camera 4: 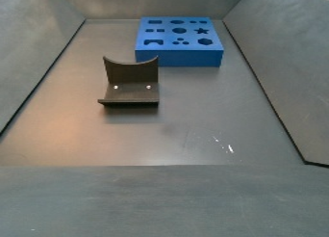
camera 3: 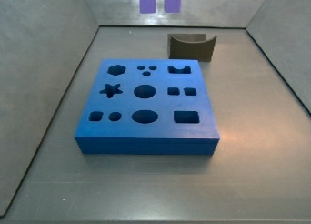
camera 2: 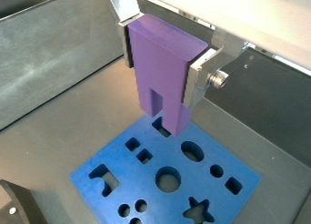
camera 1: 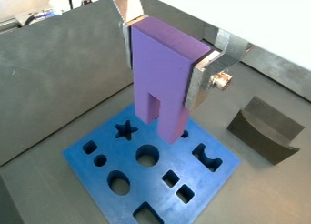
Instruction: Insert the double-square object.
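My gripper [camera 1: 165, 56] is shut on the double-square object [camera 1: 165, 73], a tall light purple piece. It is held upright with its two legs pointing down, and it also shows in a wrist view [camera 2: 165, 77]. The silver fingers [camera 2: 198, 80] clamp its solid upper part from both sides. The leg tips hang above the blue block [camera 1: 115, 187], over the middle of it. The block has several shaped holes, among them a pair of small square holes [camera 1: 177, 186]. In a side view only the two purple legs [camera 3: 161, 0] show, high above the block.
A dark grey curved block [camera 3: 192, 45] stands on the floor beside the blue block and shows closer in a side view [camera 4: 129, 82]. Grey walls slope up round the floor on all sides [camera 4: 38, 67].
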Robot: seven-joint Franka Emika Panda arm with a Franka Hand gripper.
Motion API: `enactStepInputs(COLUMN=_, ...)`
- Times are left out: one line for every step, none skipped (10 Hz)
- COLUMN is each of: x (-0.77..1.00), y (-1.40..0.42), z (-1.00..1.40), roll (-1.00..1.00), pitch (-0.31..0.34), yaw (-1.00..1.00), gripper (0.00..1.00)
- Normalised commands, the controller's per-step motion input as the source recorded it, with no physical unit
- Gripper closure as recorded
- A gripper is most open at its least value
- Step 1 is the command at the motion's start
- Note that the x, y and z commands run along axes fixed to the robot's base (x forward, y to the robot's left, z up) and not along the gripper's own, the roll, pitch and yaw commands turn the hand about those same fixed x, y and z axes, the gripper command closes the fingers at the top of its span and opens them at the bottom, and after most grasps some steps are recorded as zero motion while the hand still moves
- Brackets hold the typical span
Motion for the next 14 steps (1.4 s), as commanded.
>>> enactStepInputs(x=-0.04, y=0.00, z=0.00, roll=0.00, pitch=-0.001, yaw=0.00, gripper=1.00)
enactStepInputs(x=-0.15, y=0.03, z=-0.08, roll=0.10, pitch=0.000, yaw=0.00, gripper=1.00)
enactStepInputs(x=0.67, y=-0.01, z=-0.56, roll=0.13, pitch=0.041, yaw=0.00, gripper=1.00)
enactStepInputs(x=0.99, y=-0.05, z=-0.63, roll=0.16, pitch=0.046, yaw=-0.07, gripper=1.00)
enactStepInputs(x=0.77, y=0.00, z=-0.84, roll=0.20, pitch=0.000, yaw=0.00, gripper=1.00)
enactStepInputs(x=0.48, y=0.00, z=-0.95, roll=0.13, pitch=-0.046, yaw=0.18, gripper=1.00)
enactStepInputs(x=0.19, y=0.03, z=-0.89, roll=0.15, pitch=-0.079, yaw=0.22, gripper=1.00)
enactStepInputs(x=0.07, y=0.02, z=-0.95, roll=0.12, pitch=-0.081, yaw=0.17, gripper=1.00)
enactStepInputs(x=0.02, y=0.00, z=-0.99, roll=0.10, pitch=-0.087, yaw=0.12, gripper=1.00)
enactStepInputs(x=0.01, y=0.01, z=-1.00, roll=0.11, pitch=-0.074, yaw=0.03, gripper=1.00)
enactStepInputs(x=0.04, y=0.00, z=-1.00, roll=0.09, pitch=-0.050, yaw=0.00, gripper=1.00)
enactStepInputs(x=0.03, y=0.01, z=-0.95, roll=0.06, pitch=-0.013, yaw=-0.08, gripper=1.00)
enactStepInputs(x=0.03, y=0.01, z=-0.91, roll=0.02, pitch=0.000, yaw=-0.17, gripper=1.00)
enactStepInputs(x=0.12, y=0.05, z=-0.68, roll=0.00, pitch=0.000, yaw=-0.36, gripper=1.00)
